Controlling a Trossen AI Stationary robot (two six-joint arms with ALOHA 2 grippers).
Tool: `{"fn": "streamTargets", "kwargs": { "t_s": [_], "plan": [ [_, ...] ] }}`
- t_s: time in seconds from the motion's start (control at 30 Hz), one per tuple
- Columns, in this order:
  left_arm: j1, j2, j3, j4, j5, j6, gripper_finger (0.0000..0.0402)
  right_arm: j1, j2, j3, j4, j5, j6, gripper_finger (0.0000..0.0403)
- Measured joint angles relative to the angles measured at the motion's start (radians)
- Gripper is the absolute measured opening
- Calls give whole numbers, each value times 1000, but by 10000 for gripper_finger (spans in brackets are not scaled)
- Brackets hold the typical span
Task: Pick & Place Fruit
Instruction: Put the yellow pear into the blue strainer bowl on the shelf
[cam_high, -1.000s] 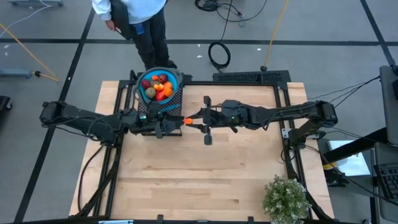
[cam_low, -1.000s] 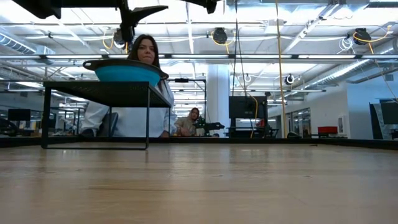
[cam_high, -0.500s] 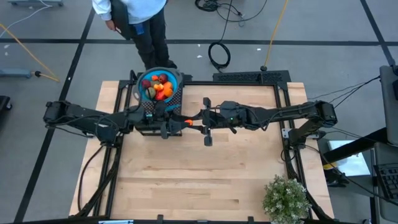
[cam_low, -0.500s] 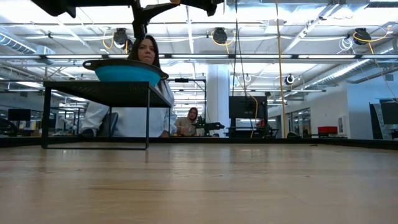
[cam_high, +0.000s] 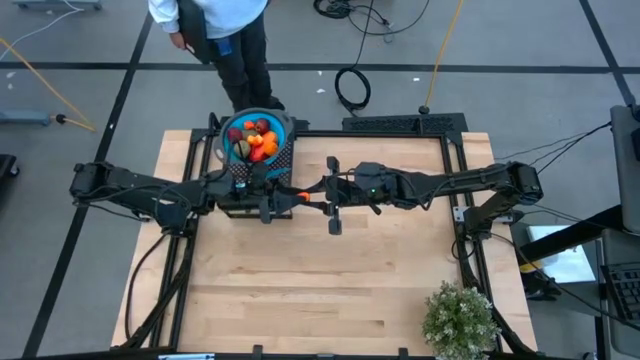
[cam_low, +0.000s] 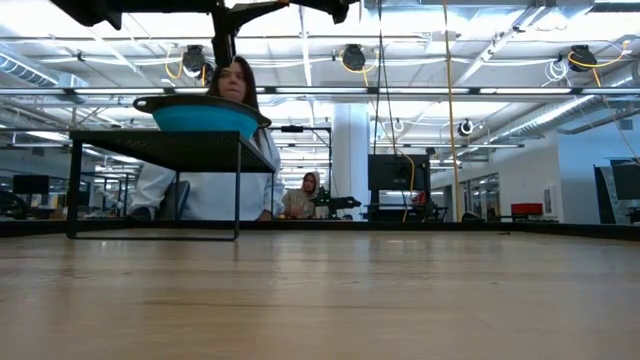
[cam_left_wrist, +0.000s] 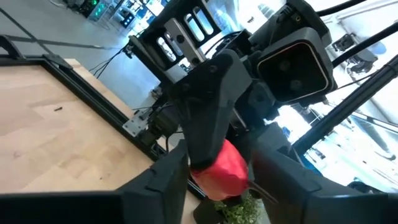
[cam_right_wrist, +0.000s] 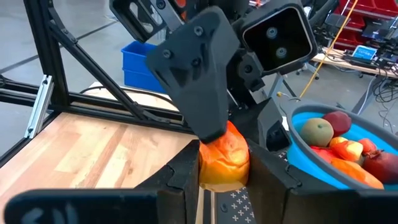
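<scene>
Both end effectors, left (cam_high: 285, 196) and right (cam_high: 312, 193), grip one orange fruit (cam_high: 302, 196) (arms outstretched, level).

Both arms stretched inward, meeting mid-table. Left gripper (cam_high: 285, 196) & right gripper (cam_high: 310, 195) tip to tip, both clamped on one fruit (cam_high: 301, 196).
</scene>
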Motion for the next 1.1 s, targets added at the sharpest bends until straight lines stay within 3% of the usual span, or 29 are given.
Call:
{"fn": "streamTargets", "kwargs": {
  "t_s": [0.33, 0.77, 1.1],
  "plan": [
    [16, 0, 0, -7, 19, -22, 107, 0, 0, 0, -8, -2, -2, 109],
    [19, -49, 1, -109, 52, -40, 103, 0, -22, -2, -150, 0, 1, 183],
    [19, -161, 1, -295, 43, -36, 103, 0, -91, 1, -269, 57, 4, 190]
  ]
}}
